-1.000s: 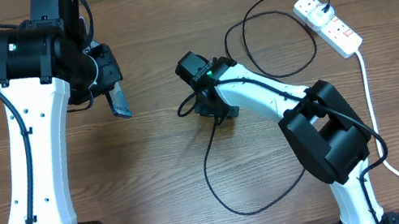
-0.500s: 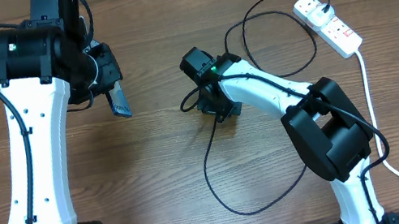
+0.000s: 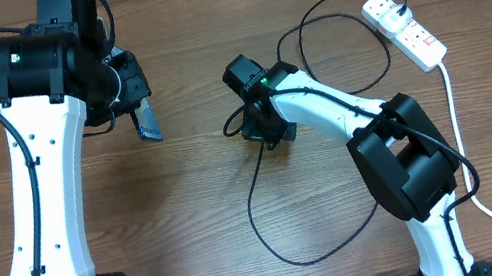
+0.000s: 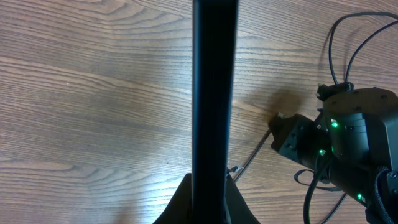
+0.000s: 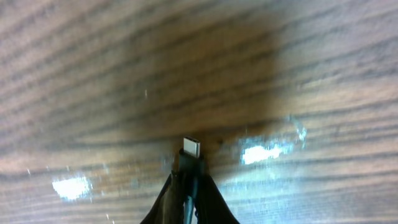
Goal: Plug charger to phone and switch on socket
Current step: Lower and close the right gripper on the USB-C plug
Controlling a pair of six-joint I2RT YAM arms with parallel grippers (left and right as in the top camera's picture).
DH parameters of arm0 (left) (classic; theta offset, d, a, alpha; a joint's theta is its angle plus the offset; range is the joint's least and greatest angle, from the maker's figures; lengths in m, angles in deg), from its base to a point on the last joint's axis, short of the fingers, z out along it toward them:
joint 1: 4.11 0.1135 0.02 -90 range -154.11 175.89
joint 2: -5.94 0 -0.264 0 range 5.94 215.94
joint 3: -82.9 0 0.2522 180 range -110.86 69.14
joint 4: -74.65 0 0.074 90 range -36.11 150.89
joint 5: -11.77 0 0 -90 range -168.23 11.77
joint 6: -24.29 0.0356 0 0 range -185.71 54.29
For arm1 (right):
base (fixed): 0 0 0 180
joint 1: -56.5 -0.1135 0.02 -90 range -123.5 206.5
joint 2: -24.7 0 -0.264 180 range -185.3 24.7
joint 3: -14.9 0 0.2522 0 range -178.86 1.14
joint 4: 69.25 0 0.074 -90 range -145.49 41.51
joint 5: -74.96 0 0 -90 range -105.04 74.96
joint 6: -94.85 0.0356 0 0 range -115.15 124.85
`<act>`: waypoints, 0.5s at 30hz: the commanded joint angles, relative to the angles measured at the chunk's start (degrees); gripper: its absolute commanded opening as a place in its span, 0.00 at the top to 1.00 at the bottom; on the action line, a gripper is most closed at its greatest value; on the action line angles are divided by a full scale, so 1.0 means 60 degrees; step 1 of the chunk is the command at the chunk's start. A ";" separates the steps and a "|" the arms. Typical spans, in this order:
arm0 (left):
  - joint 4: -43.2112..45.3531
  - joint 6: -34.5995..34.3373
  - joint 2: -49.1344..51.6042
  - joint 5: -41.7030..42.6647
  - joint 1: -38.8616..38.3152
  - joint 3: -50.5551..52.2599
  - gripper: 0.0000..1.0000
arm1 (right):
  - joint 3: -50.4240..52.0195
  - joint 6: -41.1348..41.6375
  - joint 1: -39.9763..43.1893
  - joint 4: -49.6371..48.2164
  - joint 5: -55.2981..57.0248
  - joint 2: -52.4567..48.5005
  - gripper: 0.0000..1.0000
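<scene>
My left gripper (image 3: 143, 116) is shut on the phone (image 3: 150, 124) and holds it edge-on above the table. In the left wrist view the phone (image 4: 214, 93) is a dark vertical bar rising from my fingers (image 4: 208, 202); its screen is hidden. My right gripper (image 3: 244, 126) is shut on the charger's connector tip (image 5: 191, 147), which sticks out of the fingers (image 5: 189, 183) just above the wood. The black cable (image 3: 256, 207) loops over the table and runs to the far outlet of the white socket strip (image 3: 406, 28) at the back right. The two grippers are apart.
The strip's thick white lead (image 3: 456, 121) runs down the right side of the table to the front edge. The right arm (image 4: 348, 143) shows at the right of the left wrist view, with cable (image 4: 249, 158) lying beside it.
My right gripper has closed on the connector tip. The left arm and phone have not moved.
</scene>
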 commanded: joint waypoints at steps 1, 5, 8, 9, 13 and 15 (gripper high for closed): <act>0.0066 0.0007 -0.0058 0.0080 -0.0091 -0.0004 0.96 | -0.0368 -0.0186 -0.0011 0.0189 -0.0270 0.0029 0.93; 0.0058 0.0007 -0.0058 0.0080 -0.0091 -0.0004 0.96 | -0.0339 -0.0182 0.0036 0.0415 -0.0266 0.0026 0.96; 0.0058 0.0007 -0.0058 0.0080 -0.0091 -0.0004 0.96 | -0.0342 -0.0266 0.0036 0.0466 -0.0386 0.0026 0.96; 0.0058 0.0007 -0.0058 0.0109 -0.0091 -0.0004 0.96 | -0.0342 -0.0448 0.0036 0.0423 -0.0546 0.0026 0.96; 0.0062 0.0007 -0.0058 0.0146 -0.0091 -0.0004 0.96 | -0.0342 -0.0769 0.0036 0.0353 -0.0980 0.0029 0.96; 0.0062 0.0007 -0.0058 0.0146 -0.0091 -0.0004 0.96 | -0.0342 -0.0790 0.0058 0.0404 -0.0965 0.0026 0.83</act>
